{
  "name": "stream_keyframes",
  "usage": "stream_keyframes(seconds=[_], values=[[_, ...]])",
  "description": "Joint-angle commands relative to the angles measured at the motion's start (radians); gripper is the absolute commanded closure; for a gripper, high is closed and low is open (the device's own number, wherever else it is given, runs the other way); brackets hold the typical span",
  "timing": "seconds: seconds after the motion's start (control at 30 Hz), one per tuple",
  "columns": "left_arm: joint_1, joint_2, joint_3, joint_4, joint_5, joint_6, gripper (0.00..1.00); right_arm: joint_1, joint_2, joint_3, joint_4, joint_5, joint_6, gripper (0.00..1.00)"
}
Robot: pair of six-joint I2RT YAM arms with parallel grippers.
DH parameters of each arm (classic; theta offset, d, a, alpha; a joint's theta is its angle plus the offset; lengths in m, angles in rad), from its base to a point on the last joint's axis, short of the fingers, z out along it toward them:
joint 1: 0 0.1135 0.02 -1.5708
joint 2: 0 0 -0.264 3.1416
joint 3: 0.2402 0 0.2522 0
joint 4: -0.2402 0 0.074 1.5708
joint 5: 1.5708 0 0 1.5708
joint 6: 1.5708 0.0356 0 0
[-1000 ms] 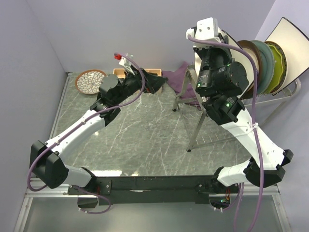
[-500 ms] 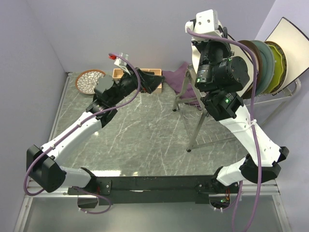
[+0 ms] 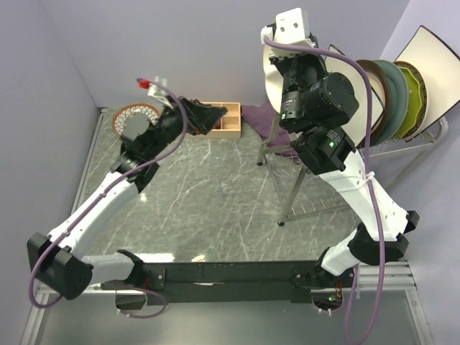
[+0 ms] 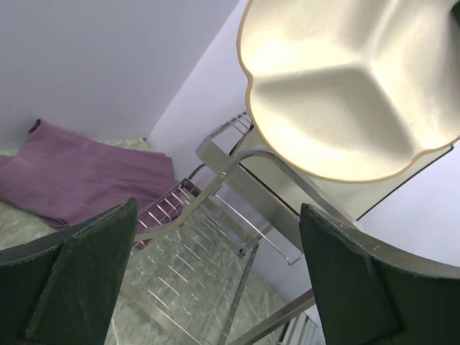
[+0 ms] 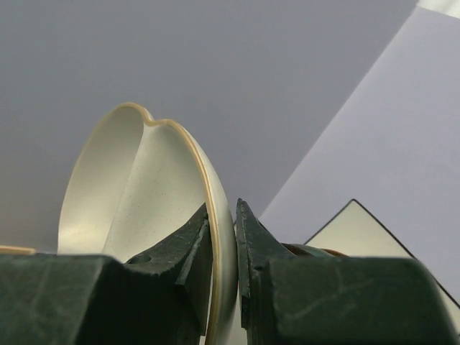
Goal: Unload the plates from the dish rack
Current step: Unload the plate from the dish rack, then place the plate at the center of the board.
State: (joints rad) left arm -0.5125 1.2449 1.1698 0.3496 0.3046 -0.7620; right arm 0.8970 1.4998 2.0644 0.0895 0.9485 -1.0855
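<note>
My right gripper (image 5: 224, 244) is shut on the rim of the cream divided plate (image 5: 136, 194) and holds it upright in the air, left of the dish rack (image 3: 310, 188). The plate also shows in the top view (image 3: 271, 92) and the left wrist view (image 4: 345, 86). My left gripper (image 4: 223, 280) is open and empty, low and left of that plate, facing it (image 3: 208, 115). In the rack stand a brown-rimmed plate (image 3: 375, 77), a teal plate (image 3: 392, 97), a yellow-green plate (image 3: 410, 92) and a white square plate (image 3: 431, 61). A petal-patterned plate (image 3: 128, 115) lies on the table at the back left.
A wooden compartment tray (image 3: 228, 119) and a purple cloth (image 3: 257, 115) lie at the back between my left gripper and the rack. The rack's metal legs (image 4: 237, 180) stand under the held plate. Walls close in at the back and on both sides.
My right arm has raised the cream plate and carried it left, away from the rack's other plates. My left arm has swung left and lifted its gripper.
</note>
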Motion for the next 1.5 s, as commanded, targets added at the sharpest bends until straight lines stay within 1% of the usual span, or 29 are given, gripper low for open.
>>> stream_keyframes(seconds=[0.0, 0.1, 0.17, 0.2, 0.27, 0.3, 0.33, 0.37, 0.4, 0.47, 0.5, 0.53, 0.6, 0.7, 0.87, 0.97, 1.07, 1.23, 1.27, 1.33, 1.47], values=[[0.058, -0.099, -0.039, -0.029, 0.033, -0.098, 0.01, 0.051, -0.018, 0.117, 0.055, -0.122, 0.119, 1.0], [0.069, -0.16, -0.091, -0.061, 0.03, -0.115, 0.01, 0.088, -0.033, 0.108, -0.003, -0.137, 0.264, 1.0], [0.074, -0.2, -0.114, -0.104, 0.033, -0.106, 0.01, 0.111, -0.053, 0.083, -0.03, -0.152, 0.33, 1.0], [0.074, -0.212, -0.117, -0.136, 0.022, -0.099, 0.01, 0.117, -0.064, 0.07, -0.055, -0.158, 0.404, 1.0], [0.081, -0.257, -0.136, -0.211, 0.001, -0.085, 0.01, 0.135, -0.119, -0.019, -0.06, -0.184, 0.476, 1.0], [0.085, -0.297, -0.147, -0.228, -0.018, -0.082, 0.01, 0.144, -0.142, -0.112, -0.022, -0.21, 0.528, 1.0], [0.091, -0.317, -0.169, -0.241, -0.025, -0.083, 0.01, 0.152, -0.163, -0.148, -0.014, -0.221, 0.558, 1.0], [0.092, -0.338, -0.182, -0.263, -0.028, -0.083, 0.01, 0.155, -0.188, -0.17, -0.022, -0.237, 0.593, 1.0], [0.094, -0.375, -0.196, -0.271, -0.03, -0.083, 0.01, 0.158, -0.191, -0.182, -0.074, -0.263, 0.671, 1.0], [0.094, -0.409, -0.228, -0.311, -0.041, -0.083, 0.01, 0.157, -0.206, -0.203, -0.115, -0.275, 0.743, 1.0], [0.094, -0.436, -0.237, -0.34, -0.054, -0.083, 0.01, 0.161, -0.222, -0.26, -0.108, -0.284, 0.792, 1.0], [0.095, -0.447, -0.243, -0.372, -0.094, -0.083, 0.0, 0.161, -0.237, -0.294, -0.096, -0.313, 0.815, 1.0], [0.095, -0.482, -0.275, -0.415, -0.12, -0.08, 0.01, 0.161, -0.271, -0.355, -0.091, -0.329, 0.881, 1.0], [0.097, -0.516, -0.331, -0.413, -0.142, -0.088, 0.0, 0.161, -0.279, -0.385, -0.12, -0.375, 0.953, 1.0], [0.098, -0.532, -0.371, -0.454, -0.186, -0.088, 0.01, 0.161, -0.296, -0.44, -0.108, -0.425, 1.004, 1.0], [0.1, -0.538, -0.4, -0.436, -0.18, -0.08, 0.01, 0.163, -0.306, -0.454, -0.12, -0.462, 1.029, 1.0], [0.1, -0.555, -0.432, -0.396, -0.133, -0.066, 0.03, 0.161, -0.332, -0.477, -0.122, -0.499, 1.053, 1.0], [0.101, -0.657, -0.501, -0.357, -0.045, -0.079, 0.05, 0.158, -0.374, -0.497, -0.143, -0.6, 1.084, 1.0], [0.1, -0.676, -0.507, -0.33, -0.041, -0.089, 0.07, 0.158, -0.378, -0.5, -0.148, -0.611, 1.084, 1.0], [0.1, -0.728, -0.518, -0.325, -0.019, -0.099, 0.09, 0.157, -0.392, -0.513, -0.157, -0.655, 1.115, 1.0], [0.101, -0.789, -0.521, -0.328, 0.013, -0.114, 0.17, 0.149, -0.398, -0.532, -0.165, -0.723, 1.16, 1.0]])
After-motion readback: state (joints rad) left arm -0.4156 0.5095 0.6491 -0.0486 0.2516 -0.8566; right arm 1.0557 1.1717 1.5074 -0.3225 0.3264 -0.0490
